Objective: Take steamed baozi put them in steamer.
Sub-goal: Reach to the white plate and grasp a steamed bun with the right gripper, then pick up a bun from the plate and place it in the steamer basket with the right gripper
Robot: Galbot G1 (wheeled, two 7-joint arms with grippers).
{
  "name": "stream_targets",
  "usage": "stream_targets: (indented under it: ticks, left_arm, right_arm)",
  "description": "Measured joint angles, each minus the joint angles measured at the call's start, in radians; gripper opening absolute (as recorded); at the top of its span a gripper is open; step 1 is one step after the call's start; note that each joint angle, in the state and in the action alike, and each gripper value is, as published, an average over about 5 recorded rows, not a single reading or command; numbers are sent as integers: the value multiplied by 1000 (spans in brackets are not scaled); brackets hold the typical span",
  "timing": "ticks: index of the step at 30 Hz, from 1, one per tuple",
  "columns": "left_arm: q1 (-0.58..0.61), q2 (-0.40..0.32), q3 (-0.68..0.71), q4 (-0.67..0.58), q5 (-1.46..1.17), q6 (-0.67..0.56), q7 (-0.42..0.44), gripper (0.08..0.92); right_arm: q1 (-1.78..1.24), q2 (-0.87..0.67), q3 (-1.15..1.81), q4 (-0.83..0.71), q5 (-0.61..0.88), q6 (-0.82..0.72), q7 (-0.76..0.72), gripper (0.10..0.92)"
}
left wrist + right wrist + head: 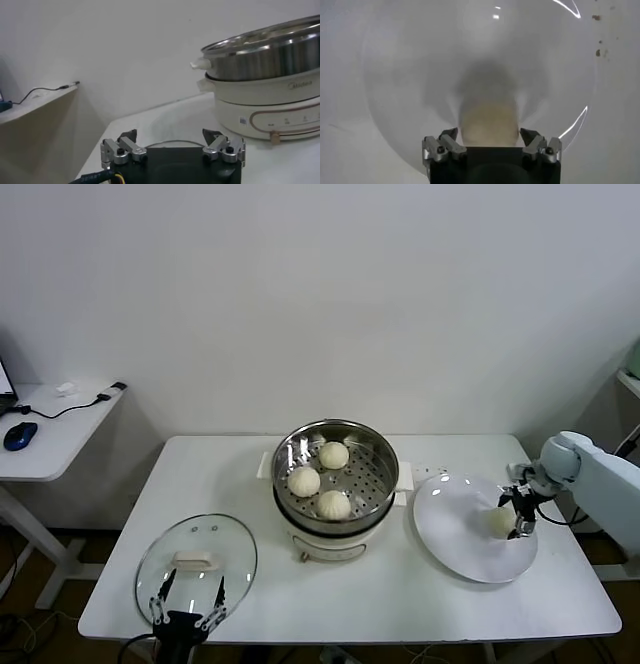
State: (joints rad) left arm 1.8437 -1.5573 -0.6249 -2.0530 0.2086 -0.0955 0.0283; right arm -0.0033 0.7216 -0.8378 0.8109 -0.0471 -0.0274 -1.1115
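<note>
The steamer (385, 459) stands mid-table, a shiny steel pot on a white base, and it also shows in the left wrist view (265, 65). Three baozi lie on its perforated tray: one at the back (334, 455), one on the left (304, 481), one at the front (334, 505). The fourth baozi (500, 522) lies on the white plate (450, 524) at the right. My right gripper (520, 514) is down over it, open, with one finger on each side of the bun (489, 120). My left gripper (185, 599) is open and empty at the table's front left.
The round glass lid (197, 559) lies flat at the front left, just beyond my left gripper. A small white side desk (60, 434) with a blue mouse (20, 434) and a cable stands to the left. The pale block (430, 474) by the plate is my right arm's wrist camera.
</note>
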Motion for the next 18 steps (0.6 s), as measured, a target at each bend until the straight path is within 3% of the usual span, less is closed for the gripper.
stream_targets:
  ticks: [9,18]
  left_arm:
    - [5,0,-1,-1,0,-2,-1,823]
    - [10,-1,1,-5,2,-5,-1,823]
  right_arm:
    - [-6,10,21,-21,1,0,-16,600]
    - [9,6,15,-19,26,-5,-26,544]
